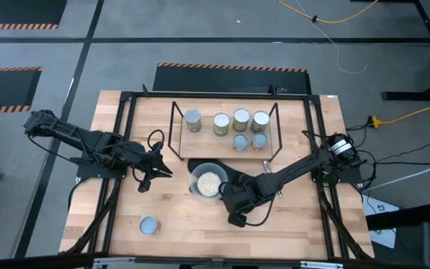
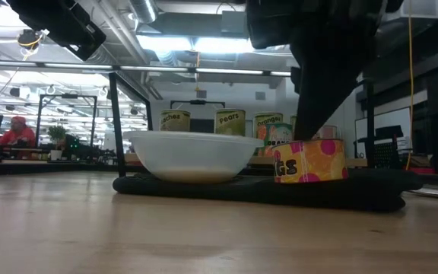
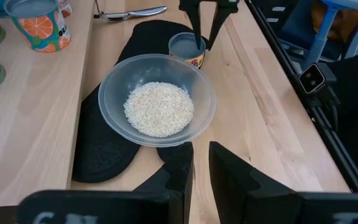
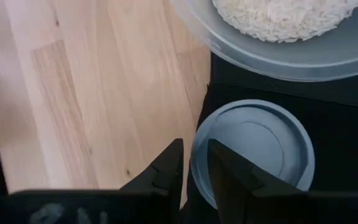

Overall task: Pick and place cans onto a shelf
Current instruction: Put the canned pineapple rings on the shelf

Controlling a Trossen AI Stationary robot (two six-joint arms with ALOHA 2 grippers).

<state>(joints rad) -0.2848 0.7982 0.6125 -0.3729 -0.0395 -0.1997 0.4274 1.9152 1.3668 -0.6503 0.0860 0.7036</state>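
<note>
Cans, small cylindrical tins, eight visible. Six stand on the low black wire-rod shelf (image 1: pixel 226 128) at the far middle of the pale wooden surface (image 1: pixel 304 217): four in a back row, among them a silver-topped can (image 1: pixel 192 119) at the row's left end, and two bluish-topped ones in front of that row's right half. One bluish-topped can (image 1: pixel 149 225) stands alone near the front left of the surface, well apart from everything else.

One yellow-and-pink labelled can with a bluish-grey top (image 4: pixel 253 149) stands upright on the flat black mat (image 3: pixel 104 149), just beside the clear bowl of pale grains (image 1: pixel 208 181), on the bowl's right in the high view.

Right hand (image 4: pixel 194 171): directly above this can, fingers close together at its rim with only a narrow gap between them, one inside the rim and one outside; whether they press the metal cannot be told.

Left hand (image 3: pixel 201 171): to the left of the bowl, fingers nearly closed, holding nothing.
</note>
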